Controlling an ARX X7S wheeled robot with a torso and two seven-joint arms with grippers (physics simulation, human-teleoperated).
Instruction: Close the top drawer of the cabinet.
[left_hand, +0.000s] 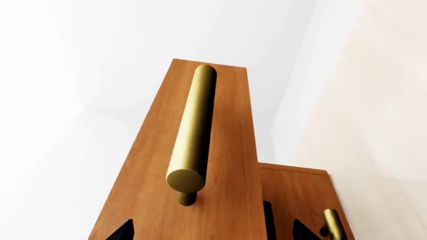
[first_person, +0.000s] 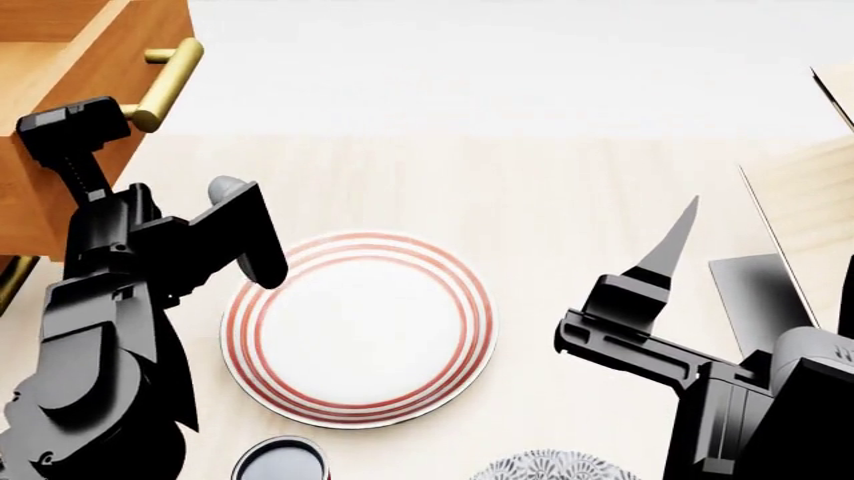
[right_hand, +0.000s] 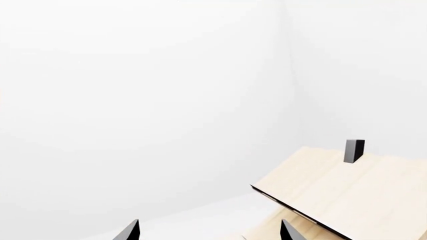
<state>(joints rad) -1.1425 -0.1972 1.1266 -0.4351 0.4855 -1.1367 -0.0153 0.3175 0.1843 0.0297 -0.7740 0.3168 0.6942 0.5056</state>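
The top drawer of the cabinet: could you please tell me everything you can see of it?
The top drawer has a flat front of reddish-brown wood with visible grain, carrying a brass bar handle, a round rod on short posts. In the head view it juts out of the cabinet at the upper left, so it stands open. The left gripper points at its front, fingertips apart, close below the handle; I cannot tell whether they touch.

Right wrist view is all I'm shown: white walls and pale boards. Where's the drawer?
Observer: In the head view, the top drawer juts out at the upper left.
Operator: Is an arm near it?
Observer: The left gripper, open, points at the drawer front. The brass handle shows left of centre in its wrist view.
Operator: Anything else around?
Observer: A red-ringed plate lies between the arms.
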